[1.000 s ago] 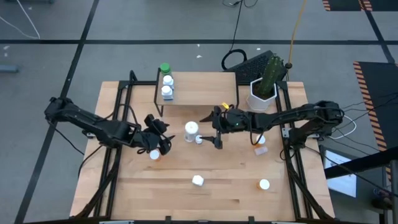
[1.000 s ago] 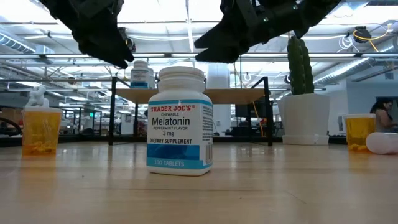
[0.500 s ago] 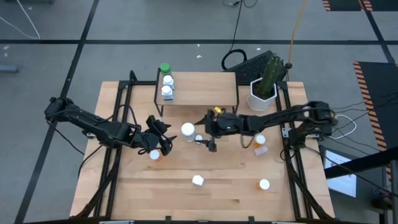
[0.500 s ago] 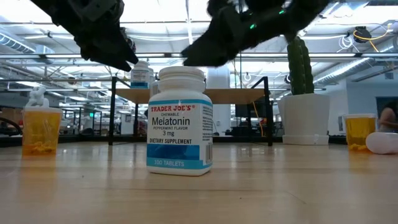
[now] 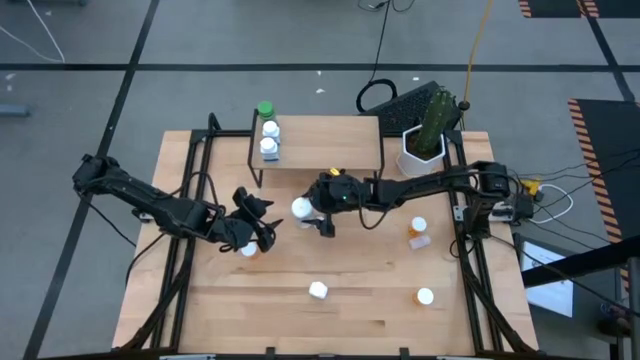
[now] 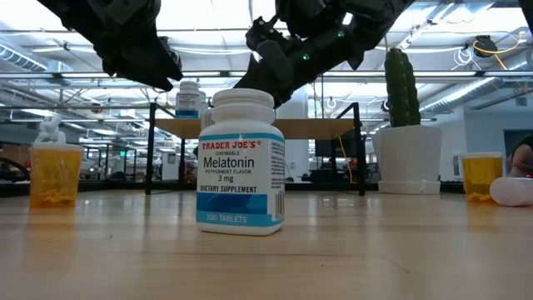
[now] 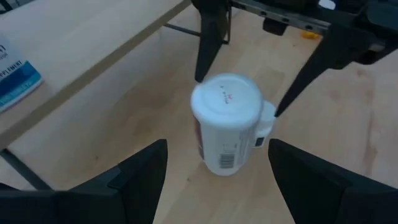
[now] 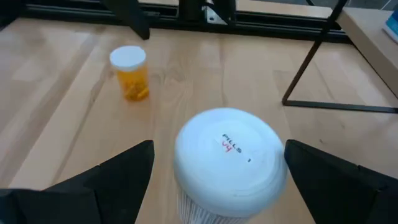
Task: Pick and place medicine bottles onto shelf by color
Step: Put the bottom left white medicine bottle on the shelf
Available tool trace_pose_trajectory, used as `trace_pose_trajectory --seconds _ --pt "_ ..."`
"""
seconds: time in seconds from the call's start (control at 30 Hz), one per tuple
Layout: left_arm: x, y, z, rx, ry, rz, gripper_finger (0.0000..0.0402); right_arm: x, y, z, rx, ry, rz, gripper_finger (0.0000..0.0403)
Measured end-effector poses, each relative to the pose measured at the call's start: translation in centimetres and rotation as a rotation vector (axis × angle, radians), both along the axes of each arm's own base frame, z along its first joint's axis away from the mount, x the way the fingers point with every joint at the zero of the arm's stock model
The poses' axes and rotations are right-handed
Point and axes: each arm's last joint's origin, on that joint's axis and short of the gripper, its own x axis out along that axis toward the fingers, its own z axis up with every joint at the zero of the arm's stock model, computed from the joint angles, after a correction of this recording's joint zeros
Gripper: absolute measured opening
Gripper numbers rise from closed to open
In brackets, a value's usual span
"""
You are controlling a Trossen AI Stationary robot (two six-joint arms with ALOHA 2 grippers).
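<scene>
The right gripper (image 5: 308, 211) hangs over a white-capped medicine bottle (image 5: 301, 208) standing upright on the counter (image 5: 360, 300) just in front of the shelf (image 5: 330, 140), its fingers spread wide to either side of the cap and not yet touching it. The left gripper (image 5: 268, 233) waits nearby with fingers also spread and empty, next to an orange bottle (image 5: 247, 248). Three bottles (image 5: 268, 135) already stand at the shelf's left end. The step in hand looks like the approach to a grasp; next, the right gripper would need to drop around the body and close before lifting it to the shelf.
</scene>
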Motion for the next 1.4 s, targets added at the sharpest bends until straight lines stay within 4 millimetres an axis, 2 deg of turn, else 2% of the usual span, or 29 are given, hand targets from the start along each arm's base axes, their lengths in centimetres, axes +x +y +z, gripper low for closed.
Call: trace_pose_trajectory --seconds 0.3,0.5,0.67,0.77,0.9,0.97,1.07,1.23,1.4 --pt "0.1 0.2 0.0 0.014 0.003 0.011 0.0280 -0.1 -0.9 -0.1 0.018 0.006 -0.007 0.0357" --pt "0.1 0.2 0.0 0.009 -0.001 0.014 0.0280 0.7 -1.0 -2.1 0.044 0.019 -0.014 0.0357" --pt "0.0 0.1 0.0 0.008 -0.002 0.010 0.0280 0.9 -1.0 -2.7 0.015 0.024 0.000 0.0354" --pt "0.0 0.1 0.0 -0.004 -0.009 0.018 0.0280 0.9 -0.9 -2.7 -0.020 0.017 0.019 0.0329" --pt "0.0 0.1 0.0 -0.041 -0.031 0.040 0.0280 1.1 -0.4 -2.5 -0.071 0.000 0.058 0.0268" --pt "0.0 -0.2 0.0 -0.073 -0.040 0.037 0.0280 1.1 0.2 -2.3 -0.118 -0.008 0.093 0.0248" --pt "-0.2 -1.0 -0.1 -0.130 -0.040 -0.005 0.0280 1.0 2.1 -1.7 -0.232 -0.018 0.126 0.0247" --pt "-1.1 -2.9 0.2 -0.250 -0.079 -0.059 0.0280 0.4 6.6 -0.3 -0.528 -0.021 0.125 0.0246" --pt "-1.8 -4.7 0.5 -0.258 -0.169 -0.044 0.0280 -0.6 11.1 0.5 -0.864 -0.002 0.125 0.0246"
